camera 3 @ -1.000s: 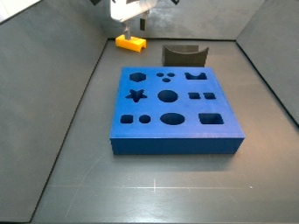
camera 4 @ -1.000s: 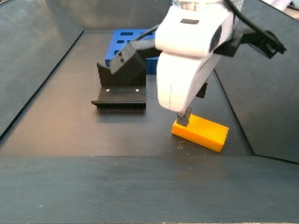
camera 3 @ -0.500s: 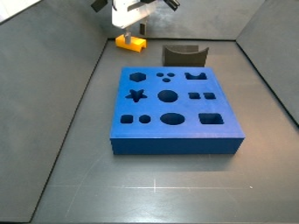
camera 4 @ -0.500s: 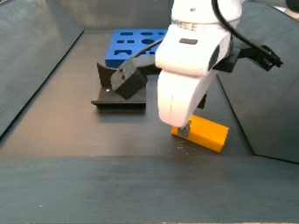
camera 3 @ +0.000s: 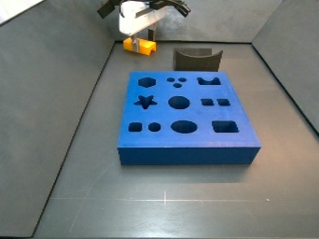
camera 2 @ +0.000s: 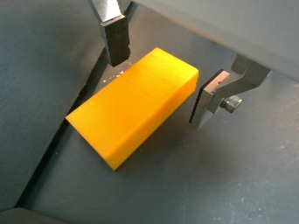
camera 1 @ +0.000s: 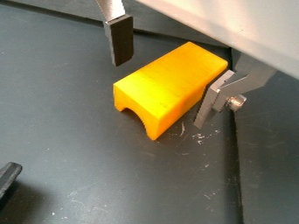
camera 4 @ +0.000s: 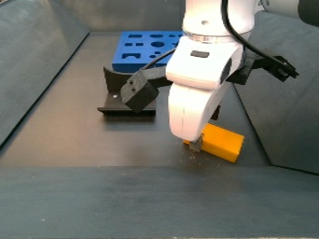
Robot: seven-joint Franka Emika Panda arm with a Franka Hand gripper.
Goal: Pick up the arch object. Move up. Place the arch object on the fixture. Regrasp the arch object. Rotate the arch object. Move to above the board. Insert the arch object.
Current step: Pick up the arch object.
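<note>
A dark grey floor with grey side walls is carrying everything; the arch object [camera 1: 170,89] is lying on it near a back corner, well apart from the board [camera 3: 187,118] and beside the fixture [camera 4: 129,93]. The pincer [camera 2: 160,72] is hanging wide around the block — one finger [camera 1: 118,39] on each long side, neither touching. To grasp well, it is probably worth staying centred and low before closing — an off-centre squeeze could twist the block.
</note>
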